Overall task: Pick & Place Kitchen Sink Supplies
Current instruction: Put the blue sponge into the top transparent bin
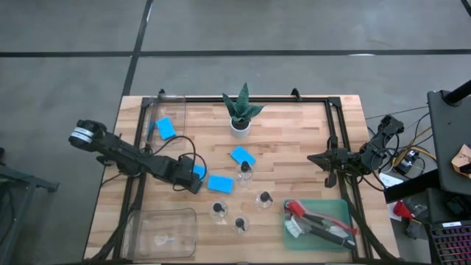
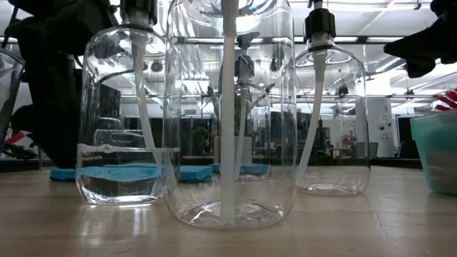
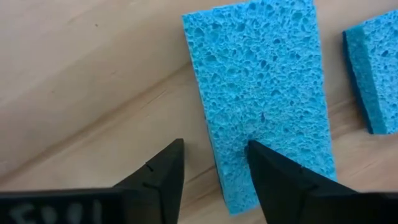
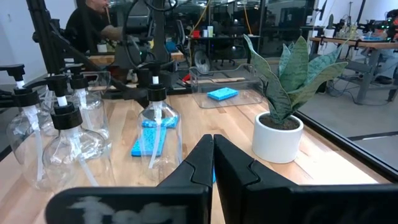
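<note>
Left gripper point(image 3: 211, 168) fingers part-open astride a sponge's point(image 3: 261, 93) edge; wrist lettering seems unreadable; right gripper point(image 4: 213, 155) closed.

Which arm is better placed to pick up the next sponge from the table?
Left. The left gripper hovers open right at a blue sponge, fingers straddling its edge. The right gripper waits shut at the table's right edge.

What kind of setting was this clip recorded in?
Likely a robotics lab or workshop, not a real kitchen: a butcher-block table in a black frame on concrete floor, with workbenches and a seated person behind.
</note>
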Controlling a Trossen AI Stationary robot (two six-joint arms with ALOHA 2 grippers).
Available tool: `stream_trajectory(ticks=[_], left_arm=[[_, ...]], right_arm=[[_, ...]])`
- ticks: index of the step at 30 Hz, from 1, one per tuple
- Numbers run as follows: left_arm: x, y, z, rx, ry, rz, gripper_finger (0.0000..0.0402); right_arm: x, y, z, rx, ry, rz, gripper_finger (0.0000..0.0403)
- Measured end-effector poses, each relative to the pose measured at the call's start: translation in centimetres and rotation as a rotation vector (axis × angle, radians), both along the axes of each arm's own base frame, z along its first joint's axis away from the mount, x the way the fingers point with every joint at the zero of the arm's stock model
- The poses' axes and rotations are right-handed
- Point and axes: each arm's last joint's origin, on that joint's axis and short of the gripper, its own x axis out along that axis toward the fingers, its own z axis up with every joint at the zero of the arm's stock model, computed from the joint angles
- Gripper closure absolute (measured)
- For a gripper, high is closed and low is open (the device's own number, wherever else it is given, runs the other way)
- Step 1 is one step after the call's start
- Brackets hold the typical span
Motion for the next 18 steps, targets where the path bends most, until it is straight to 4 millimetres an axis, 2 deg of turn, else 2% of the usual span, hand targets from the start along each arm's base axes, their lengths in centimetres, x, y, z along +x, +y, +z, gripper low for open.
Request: stream_trajectory(ticks=[4, 9, 14, 18], left_arm=[[0.0, 0.0, 0.0, -0.009, -0.008, -0.002, 0.0282], [0.3, -0.1, 0.1, 0.004, -0.040, -0.037, 0.0383], [0.3, 0.0, 0.5, 0.015, -0.068, -0.045, 0.0398], [0.0, 0.1, 1.6, 0.002, -0.122, -0.044, 0.0400]], right_arm=[[0.0, 0.0, 0.0, 0.000, 0.000, 0.000, 0.0394], [0.0, 0.0, 0.0, 0.000, 0.000, 0.000, 0.0394], [0.0, 0.0, 0.0, 0.000, 0.000, 0.000, 0.0394], [0.0, 0.0, 0.0, 0.000, 0.000, 0.000, 0.0394]])
